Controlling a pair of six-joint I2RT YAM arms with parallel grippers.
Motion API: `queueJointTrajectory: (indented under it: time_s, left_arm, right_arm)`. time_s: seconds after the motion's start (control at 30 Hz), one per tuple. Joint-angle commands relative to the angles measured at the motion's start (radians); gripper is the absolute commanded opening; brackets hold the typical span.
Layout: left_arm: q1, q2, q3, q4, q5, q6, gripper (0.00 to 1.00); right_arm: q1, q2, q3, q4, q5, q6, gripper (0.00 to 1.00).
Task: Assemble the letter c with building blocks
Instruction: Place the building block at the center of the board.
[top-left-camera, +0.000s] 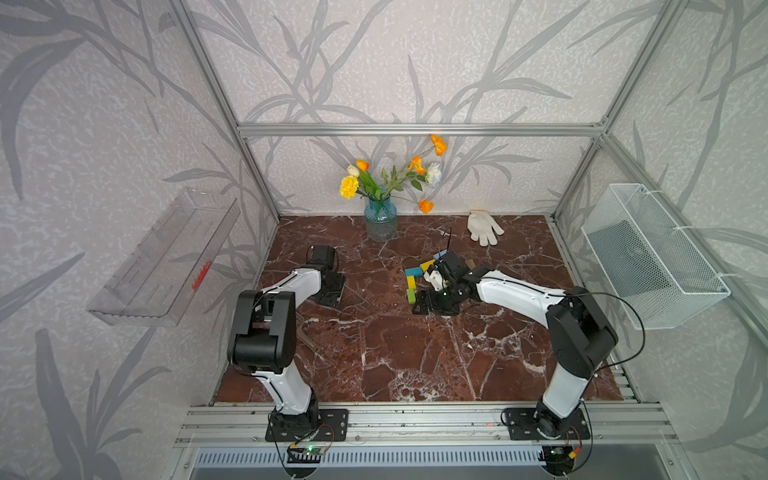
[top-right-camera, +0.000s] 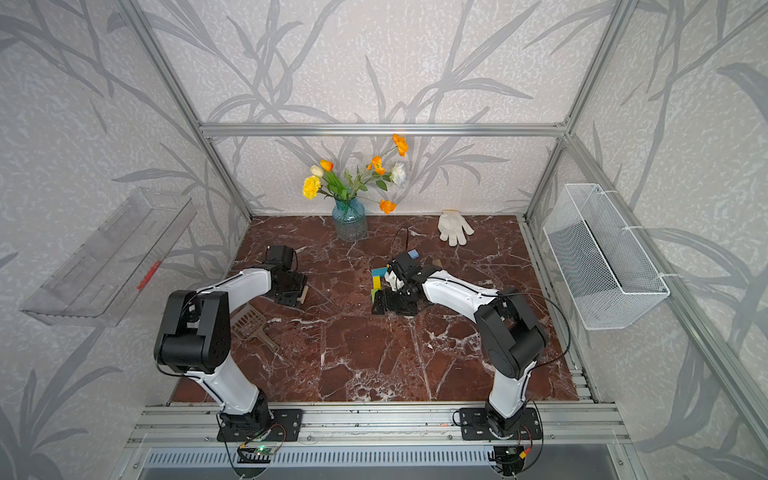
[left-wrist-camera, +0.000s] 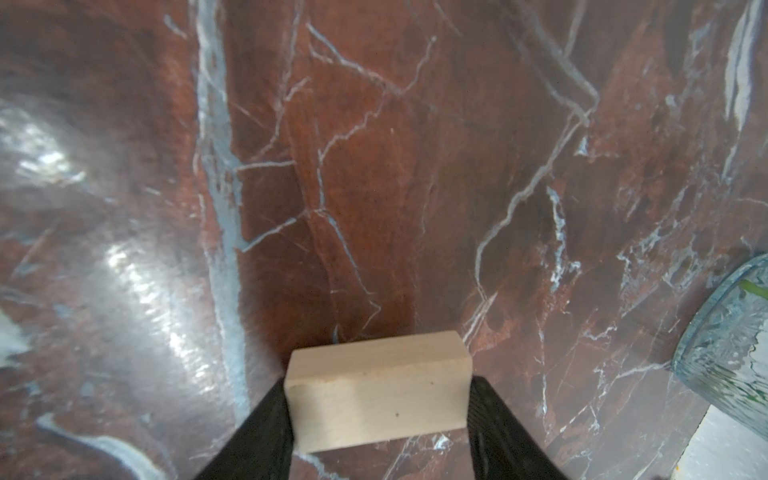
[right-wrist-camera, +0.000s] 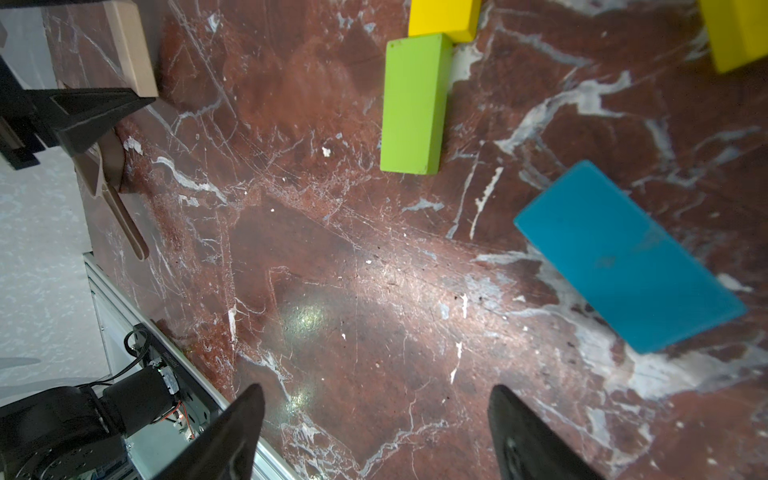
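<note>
My left gripper (left-wrist-camera: 378, 388) is shut on a plain tan block (left-wrist-camera: 376, 390) by its two ends, just above the marble at the left; the same tan block (top-right-camera: 304, 294) shows at its tip in a top view. The letter c stands as a teal block (top-left-camera: 415, 272) with a yellow block (top-left-camera: 411, 283) and a green block (top-left-camera: 411, 296) in a line toward the front. My right gripper (right-wrist-camera: 376, 419) hovers open and empty right beside the green block (right-wrist-camera: 415, 104). A second teal block (right-wrist-camera: 627, 257) lies askew near it. The arm partly hides further blocks.
A blue glass vase (top-left-camera: 380, 224) of flowers stands at the back centre and a white glove (top-left-camera: 484, 227) at the back right. A brown scoop (top-right-camera: 253, 324) lies under the left arm. A wire basket (top-left-camera: 652, 257) and a clear tray (top-left-camera: 166, 257) hang on the side walls.
</note>
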Motion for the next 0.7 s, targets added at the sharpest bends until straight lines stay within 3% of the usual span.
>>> queueJointTrajectory:
  time_s: [0.0, 0.13, 0.33, 0.67]
  left_arm:
    - [0.008, 0.011, 0.014, 0.008, 0.002, -0.048, 0.6]
    - [0.008, 0.019, 0.015, 0.023, 0.001, -0.085, 0.6]
    - [0.008, 0.032, 0.027, 0.012, 0.007, -0.099, 0.69]
    - [0.009, -0.001, 0.037, -0.002, 0.029, -0.055, 0.74]
  right_arm:
    - [0.004, 0.0, 0.027, -0.008, 0.0, -0.011, 0.84]
    - [0.004, -0.002, 0.022, -0.008, 0.004, -0.012, 0.84]
    - [0.004, -0.003, 0.021, -0.017, -0.003, -0.027, 0.85]
    - [0.004, -0.029, 0.023, -0.042, 0.041, -0.076, 0.85]
